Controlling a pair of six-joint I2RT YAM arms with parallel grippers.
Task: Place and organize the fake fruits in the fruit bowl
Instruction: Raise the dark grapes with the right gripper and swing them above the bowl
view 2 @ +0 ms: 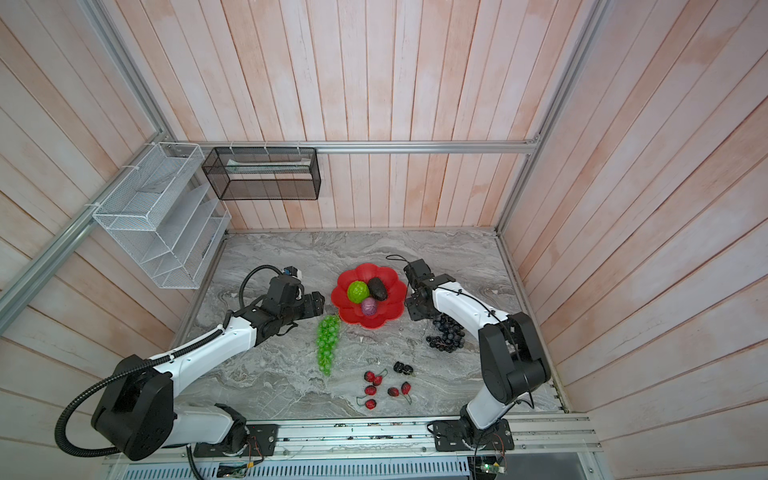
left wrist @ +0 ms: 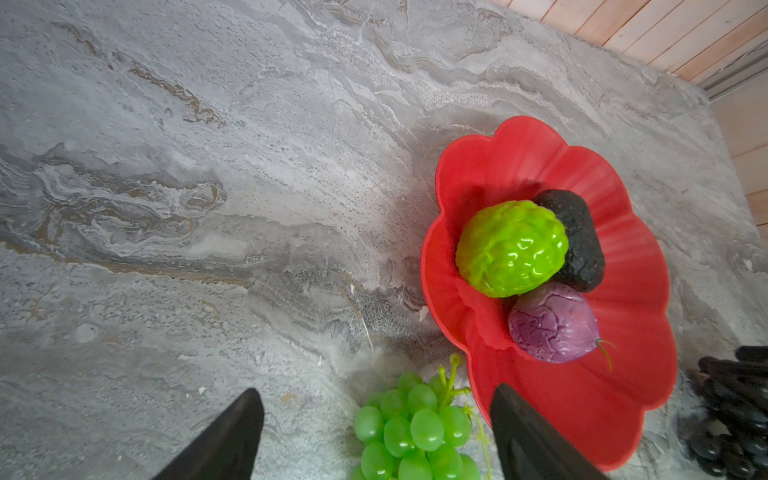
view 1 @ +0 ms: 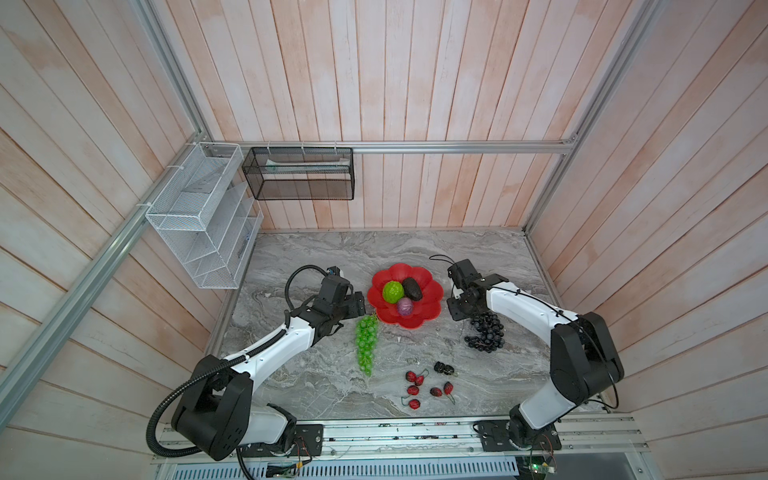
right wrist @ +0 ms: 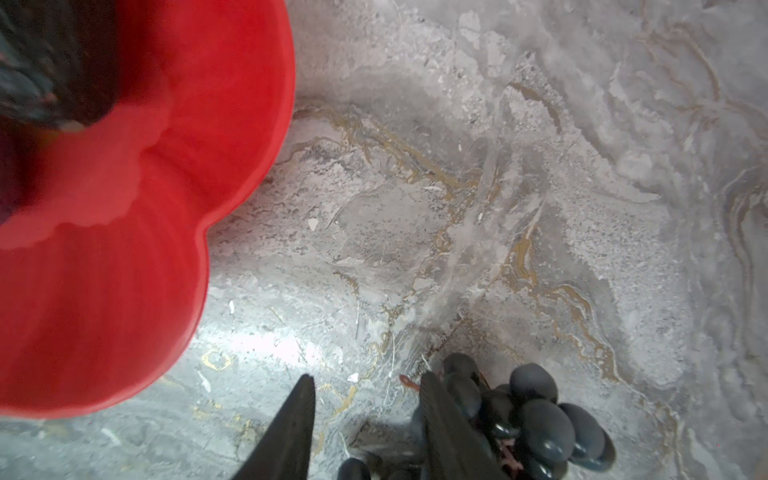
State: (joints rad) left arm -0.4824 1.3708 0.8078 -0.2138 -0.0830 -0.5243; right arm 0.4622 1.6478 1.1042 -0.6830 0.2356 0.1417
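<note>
Left pincer gaping wide, centre-left beside red bowl; right pincer touching dark grapes centre-right, grip unclear.

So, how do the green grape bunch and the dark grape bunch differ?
The green grape bunch is long and narrow; the dark grape bunch is a shorter, wider clump. The green one lies left of the red bowl, the dark one right. Both lie on the table, outside it.

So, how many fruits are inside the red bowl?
3. The lime-green ball lies at the left of the red bowl, the dark oval is beside it on the right, and the purple ball sits nearer the front. None seems hidden.
</note>
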